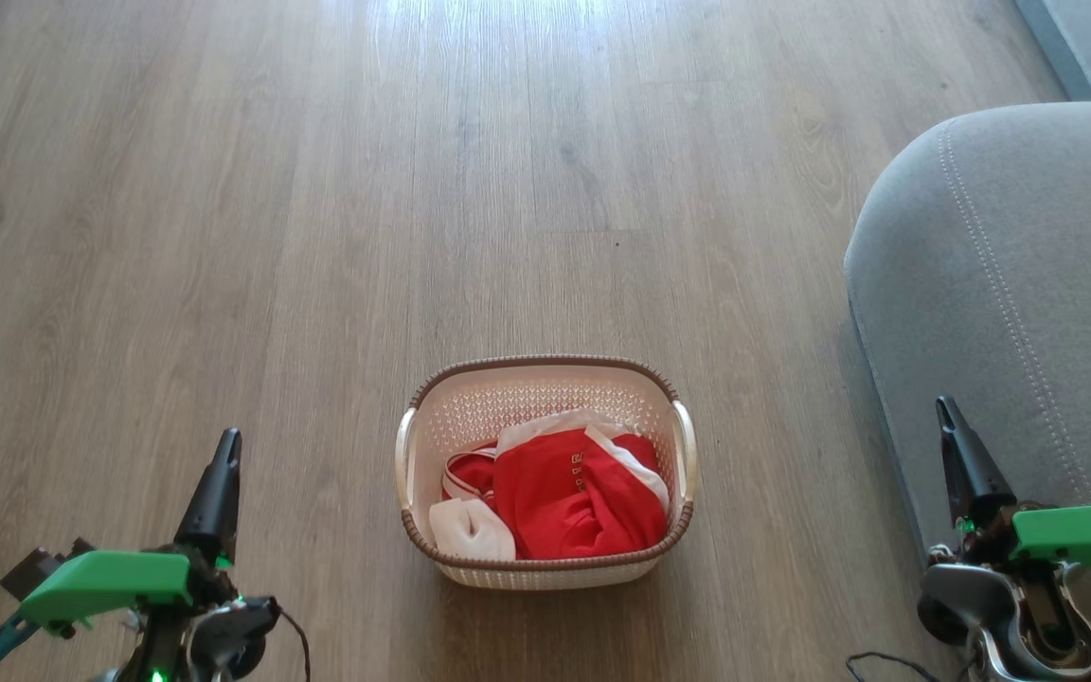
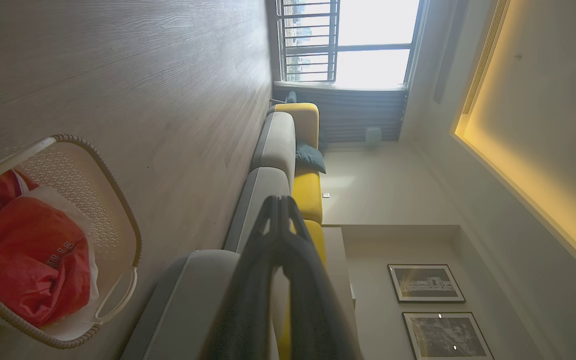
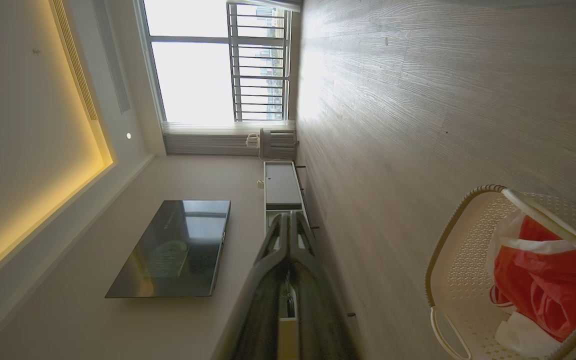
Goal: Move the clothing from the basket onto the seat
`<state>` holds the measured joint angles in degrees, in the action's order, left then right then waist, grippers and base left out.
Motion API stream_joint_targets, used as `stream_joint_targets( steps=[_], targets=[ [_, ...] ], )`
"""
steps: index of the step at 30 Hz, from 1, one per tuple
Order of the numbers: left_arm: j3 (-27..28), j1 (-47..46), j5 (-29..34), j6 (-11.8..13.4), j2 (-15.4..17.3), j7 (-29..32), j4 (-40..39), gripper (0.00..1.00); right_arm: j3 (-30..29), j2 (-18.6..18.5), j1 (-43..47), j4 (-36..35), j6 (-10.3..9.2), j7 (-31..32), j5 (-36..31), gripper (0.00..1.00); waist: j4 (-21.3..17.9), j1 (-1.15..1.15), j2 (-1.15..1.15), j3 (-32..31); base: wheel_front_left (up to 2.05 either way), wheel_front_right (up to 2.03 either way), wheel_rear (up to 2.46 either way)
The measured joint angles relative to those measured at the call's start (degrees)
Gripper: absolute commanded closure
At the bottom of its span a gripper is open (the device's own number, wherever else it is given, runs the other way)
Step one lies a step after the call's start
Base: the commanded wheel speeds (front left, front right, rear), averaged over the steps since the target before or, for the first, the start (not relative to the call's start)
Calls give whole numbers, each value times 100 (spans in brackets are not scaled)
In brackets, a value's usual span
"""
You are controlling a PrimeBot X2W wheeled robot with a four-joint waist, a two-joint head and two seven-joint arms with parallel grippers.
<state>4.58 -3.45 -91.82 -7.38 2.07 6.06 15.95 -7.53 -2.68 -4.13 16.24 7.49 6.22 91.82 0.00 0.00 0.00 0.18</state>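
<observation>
Both pairs of jaws were pressed together, holding nothing: left gripper (image 1: 226, 442) low on the left, right gripper (image 1: 945, 409) low beside the seat (image 1: 1028, 284). The clothing (image 1: 569, 502) lay heaped in the basket (image 1: 545, 363) on the floor (image 1: 318, 189) between them, seemingly slightly nearer the left.

Red-and-white clothing (image 1: 569, 497) in cream perforated, brown-rimmed basket (image 1: 545, 379); grey, pale-stitched seat (image 1: 1028, 284) at three o'clock.
</observation>
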Motion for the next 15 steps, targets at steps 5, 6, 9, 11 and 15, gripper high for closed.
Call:
stream_joint_targets(
  steps=[5, 6, 9, 11, 15],
  targets=[
    [0, 0, 0, 0, 0, 0, 0, 100, 0, 0, 0, 0, 0, 0, 0, 100, 0, 0, 0, 0, 0, 0, 0],
    [0, 0, 0, 0, 0, 0, 0, 100, 0, 0, 0, 0, 0, 0, 0, 100, 0, 0, 0, 0, 0, 0, 0],
    [0, 0, 0, 0, 0, 0, 0, 100, 0, 0, 0, 0, 0, 0, 0, 100, 0, 0, 0, 0, 0, 0, 0],
    [0, 0, 0, 0, 0, 0, 0, 0, 0, 0, 0, 0, 0, 0, 0, 0, 0, 0, 0, 0, 0, 0, 0],
    [-37, 164, 5, 0, -23, -8, 294, 100, 29, 24, 121, 326, 1, -1, 0, 100, 0, 0, 0, 1, 0, 0, 0]
  ],
)
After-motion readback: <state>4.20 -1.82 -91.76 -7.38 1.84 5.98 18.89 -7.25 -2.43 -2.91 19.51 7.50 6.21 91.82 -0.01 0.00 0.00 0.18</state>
